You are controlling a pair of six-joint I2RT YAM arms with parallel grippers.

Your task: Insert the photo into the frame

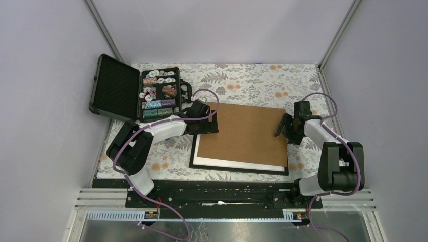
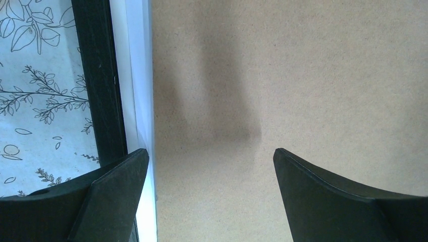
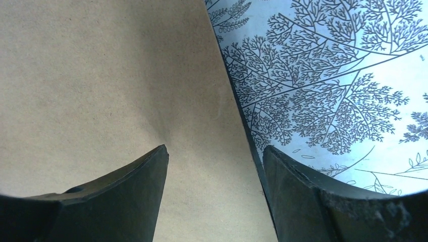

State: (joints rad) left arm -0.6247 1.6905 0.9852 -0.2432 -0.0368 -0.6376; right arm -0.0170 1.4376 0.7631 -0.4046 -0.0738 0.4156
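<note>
My left gripper is hanging wide open over the left edge of the brown board on the frame. My right gripper is straddling the board's edge, released.

Board atop frame, case behind-left

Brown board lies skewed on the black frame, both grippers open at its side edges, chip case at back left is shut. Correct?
Not quite: the chip case is open, lid swung back and chips showing, as the top external view shows. The rest stands.
</note>
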